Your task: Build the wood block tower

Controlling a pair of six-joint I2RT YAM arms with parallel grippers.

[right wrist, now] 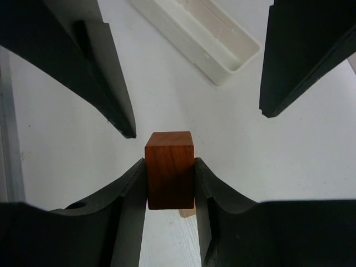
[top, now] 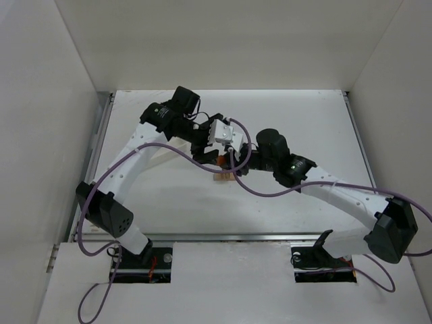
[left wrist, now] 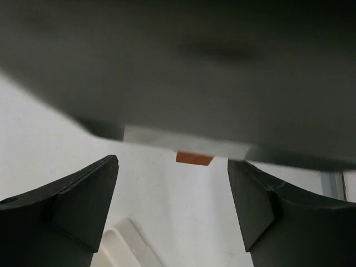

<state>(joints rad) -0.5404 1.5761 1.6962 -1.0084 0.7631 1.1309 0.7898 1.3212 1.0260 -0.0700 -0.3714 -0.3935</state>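
Right gripper (right wrist: 169,164) — fingers clamped on reddish-brown wooden block (right wrist: 169,181), mid-table, just above pale tan block (right wrist: 188,212). Left gripper (left wrist: 172,166) — fingers spread wide, holding nothing. White tray (right wrist: 214,41) nearby.

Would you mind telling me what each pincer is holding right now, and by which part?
The right pincer clamps the reddish-brown wooden block by two opposite side faces; the left pincer is open, holding nothing.
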